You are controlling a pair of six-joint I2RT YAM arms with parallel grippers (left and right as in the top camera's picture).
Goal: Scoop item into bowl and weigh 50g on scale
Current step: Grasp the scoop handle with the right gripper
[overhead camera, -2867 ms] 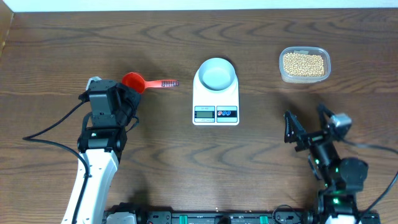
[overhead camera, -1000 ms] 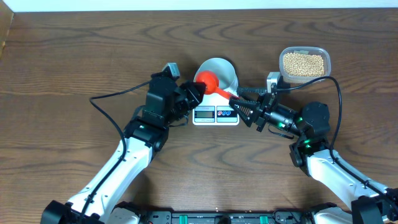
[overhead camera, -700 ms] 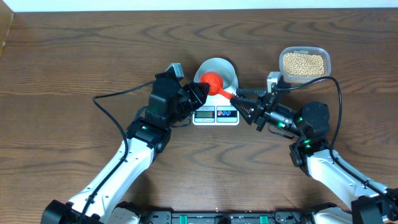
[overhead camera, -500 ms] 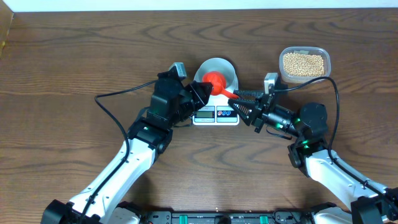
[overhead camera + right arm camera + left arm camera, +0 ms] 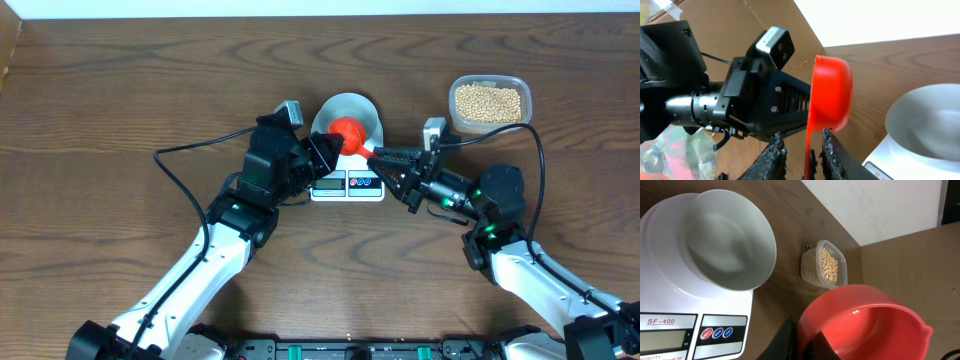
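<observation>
**Scoop Between Two Claws**

Left claw [image 5: 328, 150] is clenched on the red scoop [image 5: 348, 129] above the bowl [image 5: 366, 112], which sits on the scale [image 5: 347, 183] mid-desk [image 5: 100, 100] near the far edge. Right claw [image 5: 375, 160] straddles the handle [image 5: 808, 145], now closing. Beans [image 5: 488, 102] fill the tub [image 5: 455, 118] toward the far right corner.

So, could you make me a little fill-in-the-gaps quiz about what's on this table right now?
1. The pale bowl stands on the white ____.
2. All the beans lie in a clear plastic ____.
3. The scoop is coloured ____.
4. Inside, the bowl is ____.
Missing words: scale; tub; red; empty.
</observation>
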